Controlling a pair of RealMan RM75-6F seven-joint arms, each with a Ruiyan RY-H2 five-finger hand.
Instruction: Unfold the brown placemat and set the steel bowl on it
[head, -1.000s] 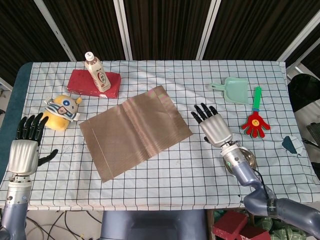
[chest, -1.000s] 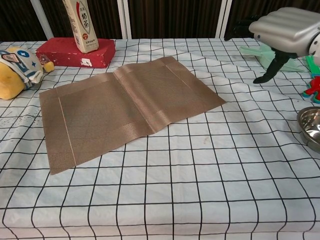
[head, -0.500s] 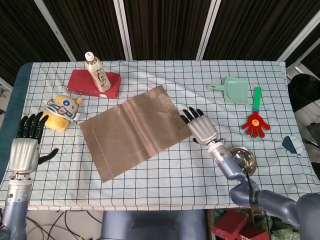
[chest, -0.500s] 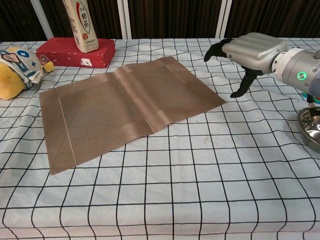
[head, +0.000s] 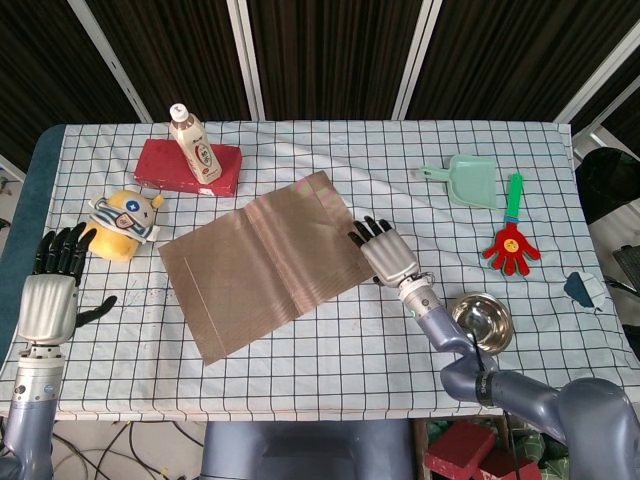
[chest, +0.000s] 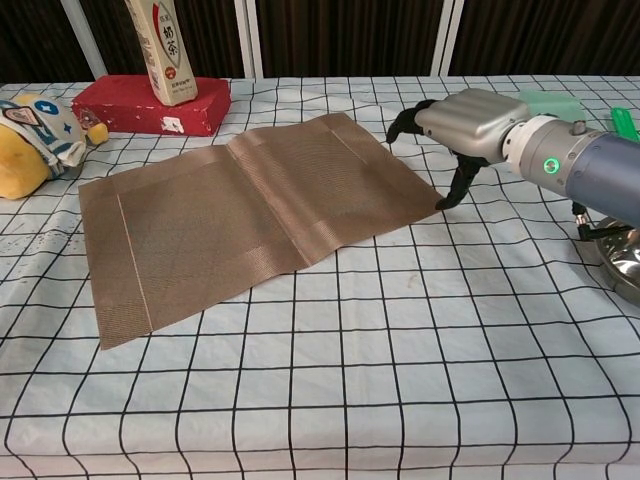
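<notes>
The brown placemat (head: 270, 265) (chest: 230, 215) lies spread on the checked tablecloth, with a crease down its middle. My right hand (head: 385, 255) (chest: 465, 120) hovers at the mat's right edge with its fingers apart and curved down; the thumb tip reaches the cloth by the mat's right corner. It holds nothing. The steel bowl (head: 482, 322) (chest: 625, 255) sits on the cloth to the right of that arm, near the front edge. My left hand (head: 50, 290) stays at the table's left edge, fingers spread and empty, apart from the mat. It shows only in the head view.
A yellow plush toy (head: 122, 220) (chest: 30, 130) sits left of the mat. Behind it a bottle (head: 197, 150) (chest: 162, 45) stands on a red box (head: 160, 165) (chest: 130, 105). A green dustpan (head: 465, 180) and a red hand-shaped clapper (head: 512, 240) lie at the back right.
My right hand has moved left, from above the bowl's side to the mat's right edge, uncovering the bowl. The mat, bowl and left hand have not moved.
</notes>
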